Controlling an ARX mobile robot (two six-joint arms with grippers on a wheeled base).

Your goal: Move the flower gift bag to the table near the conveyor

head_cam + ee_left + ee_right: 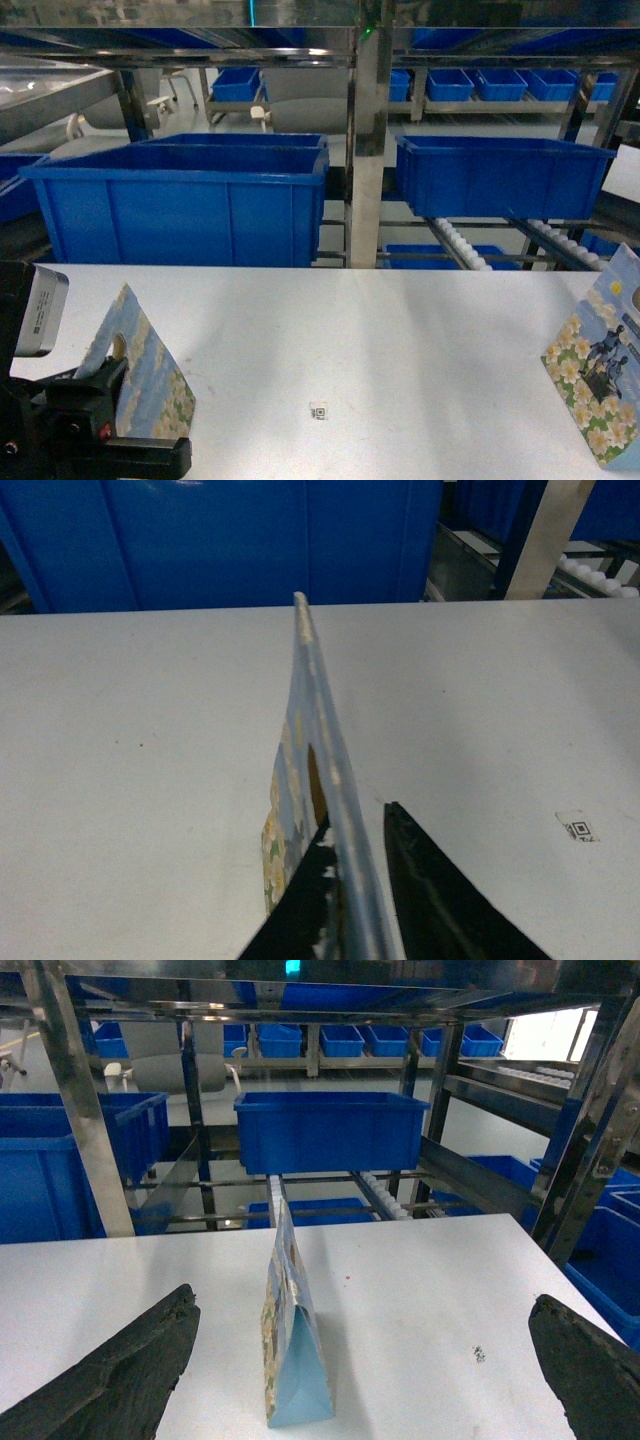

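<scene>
A light-blue flower gift bag [140, 375] with white blossoms stands on the white table [350, 330] at the lower left. My left gripper [108, 378] is shut on its top edge. In the left wrist view the bag [315, 740] runs edge-on between the two black fingers [425, 880]. A second flowered bag [600, 375] stands at the table's right edge. In the right wrist view this bag [290, 1340] is upright, in front of my right gripper [362, 1305], which is wide open and apart from it. The conveyor [465, 245] with its white rollers slopes behind the table's far edge.
Large blue bins [180, 205] sit on the steel rack just past the table's far edge, with another bin [500, 175] above the rollers. A steel post [365, 150] stands at the middle. A small square sticker [319, 411] lies on the tabletop.
</scene>
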